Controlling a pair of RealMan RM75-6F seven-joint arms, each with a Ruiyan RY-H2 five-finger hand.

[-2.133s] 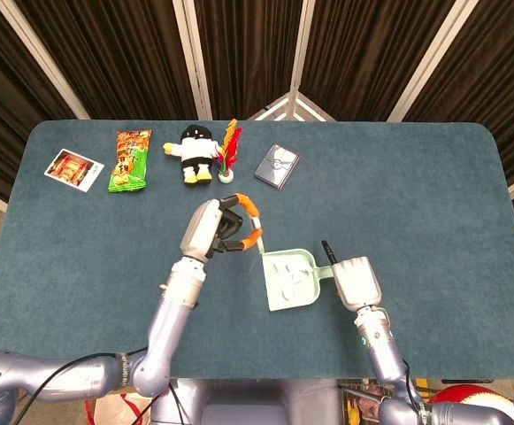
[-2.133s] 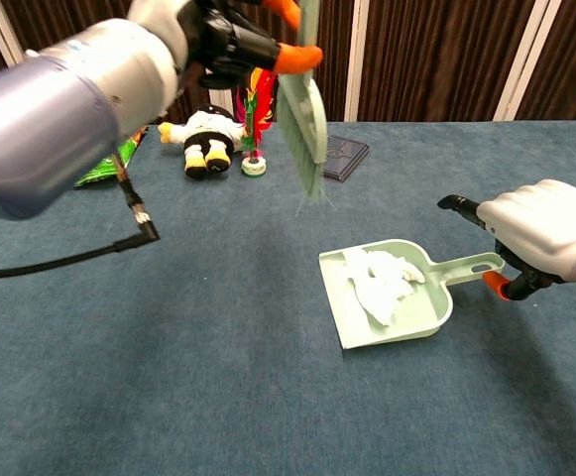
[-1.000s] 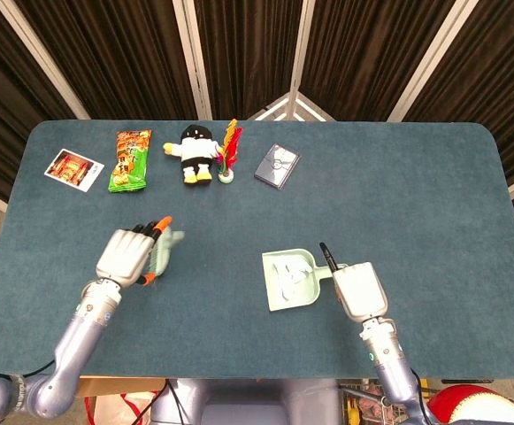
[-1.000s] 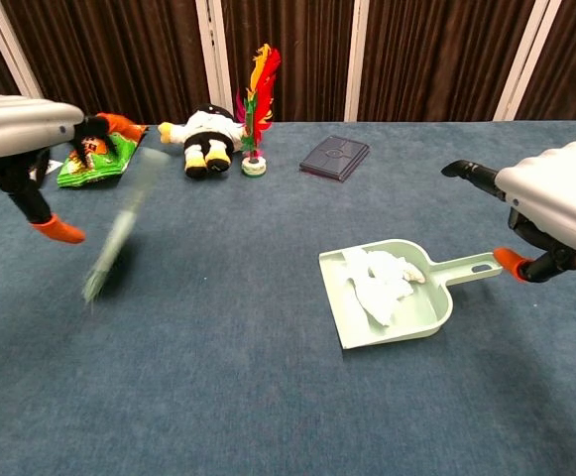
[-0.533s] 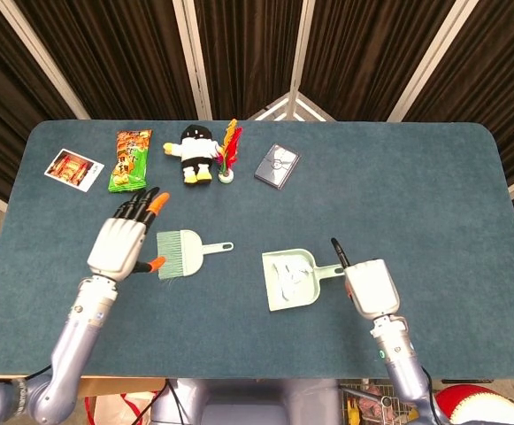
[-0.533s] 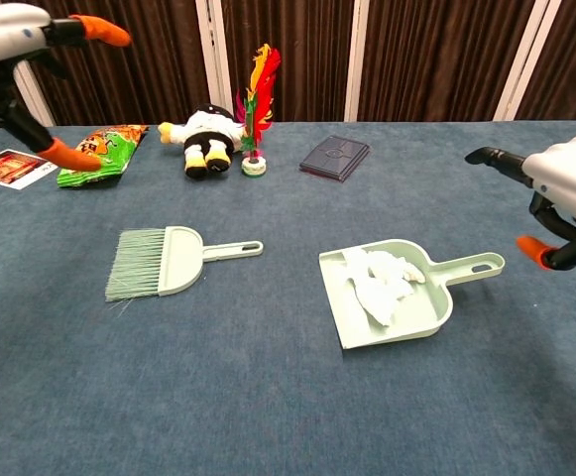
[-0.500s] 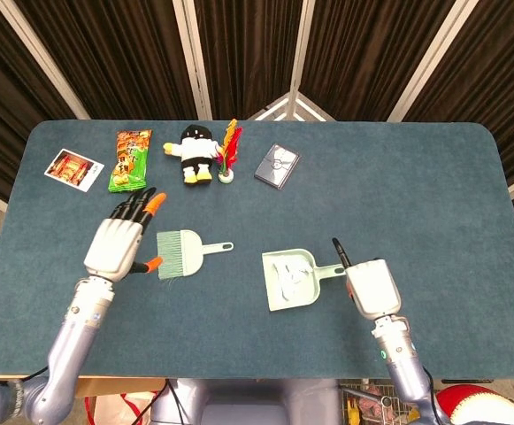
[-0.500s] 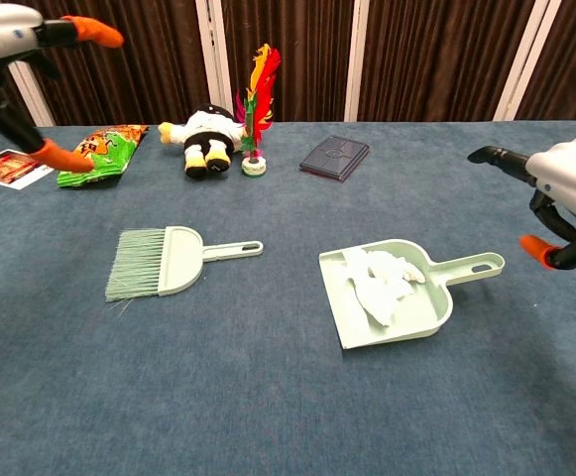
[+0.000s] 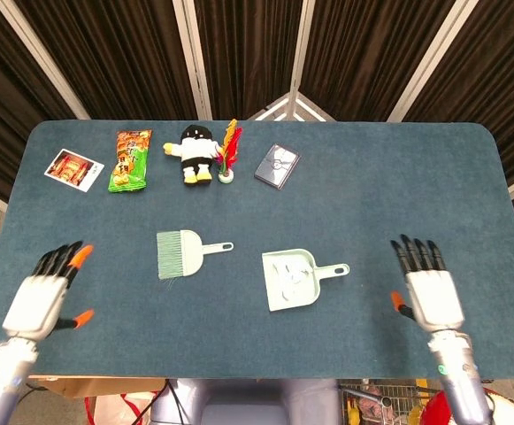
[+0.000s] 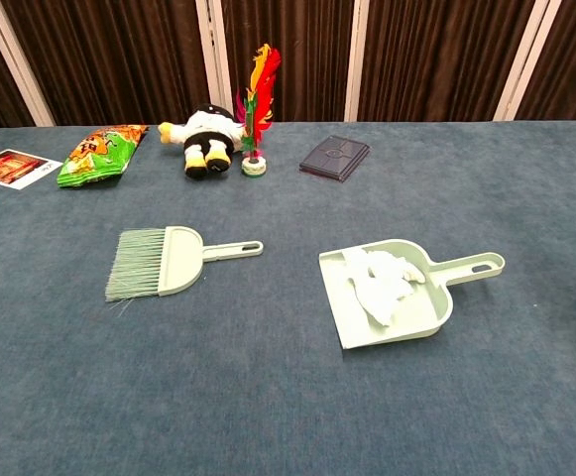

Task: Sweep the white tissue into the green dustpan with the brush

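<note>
Leftmost, left robot hand (image 9: 35, 303), black-and-orange fingers spread and holding nothing, over the near-left part of the blue felt-covered desk (image 9: 398, 177); next, pale green plastic brush (image 9: 180, 252) flat on the desk, bristles left, handle right. Then light green plastic dustpan (image 9: 294, 280) well apart from the brush, crumpled white tissue (image 10: 379, 282) inside it, handle out to the right; finally right robot hand (image 9: 432, 294), fingers splayed, empty, near that handle but not touching.
</note>
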